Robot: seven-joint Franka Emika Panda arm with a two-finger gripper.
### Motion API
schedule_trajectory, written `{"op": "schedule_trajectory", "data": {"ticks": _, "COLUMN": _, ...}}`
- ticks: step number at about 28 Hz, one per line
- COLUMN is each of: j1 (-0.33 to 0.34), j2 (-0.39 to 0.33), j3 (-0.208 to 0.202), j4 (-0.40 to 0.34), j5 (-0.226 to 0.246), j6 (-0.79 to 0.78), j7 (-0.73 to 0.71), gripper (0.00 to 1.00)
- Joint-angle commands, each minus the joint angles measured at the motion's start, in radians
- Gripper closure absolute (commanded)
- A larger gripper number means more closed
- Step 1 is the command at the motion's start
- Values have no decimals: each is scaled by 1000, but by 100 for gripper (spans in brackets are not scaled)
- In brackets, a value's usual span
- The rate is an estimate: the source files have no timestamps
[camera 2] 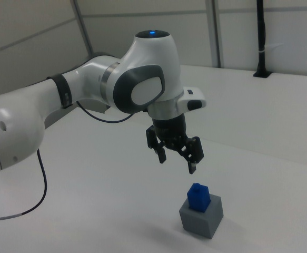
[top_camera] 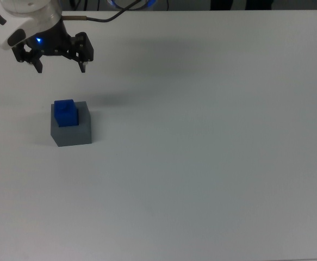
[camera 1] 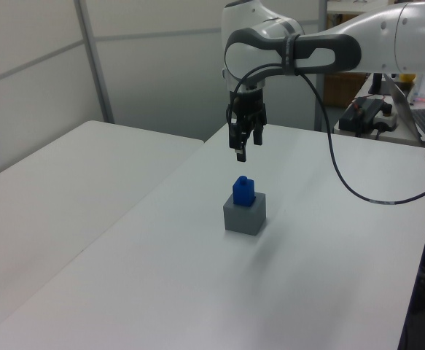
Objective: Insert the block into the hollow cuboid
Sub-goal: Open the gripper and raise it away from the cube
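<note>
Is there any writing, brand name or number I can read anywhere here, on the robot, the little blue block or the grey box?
None can be read.
The block: plain blue, no markings.
The hollow cuboid: plain grey, no label.
The robot arm: white and grey shells, no legible brand or number; only a small blue light shows on it.
The gripper: black, no readable text.
The table: bare white surface, nothing written.

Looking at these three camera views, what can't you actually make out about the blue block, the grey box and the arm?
- How deep the block sits in the hollow cuboid: its lower part is hidden by the cuboid's walls in every view.
- The recess floor: covered by the block.
- The arm's base: cut off by the frame edge in all three views.
- The top view shows only the gripper and wrist; the rest runs off the top edge.
</note>
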Motion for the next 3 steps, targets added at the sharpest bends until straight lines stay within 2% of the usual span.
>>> {"op": "schedule_trajectory", "data": {"ticks": 1, "j1": 3, "j2": -16, "j3": -7, "j4": 3, "j5": -7, "j6": -25, "j7": 22, "gripper": 0}}
{"op": "schedule_trajectory", "data": {"ticks": 3, "j1": 2, "j2": -13, "j3": -7, "j4": 3, "j5": -8, "j6": -21, "j7": 22, "gripper": 0}}
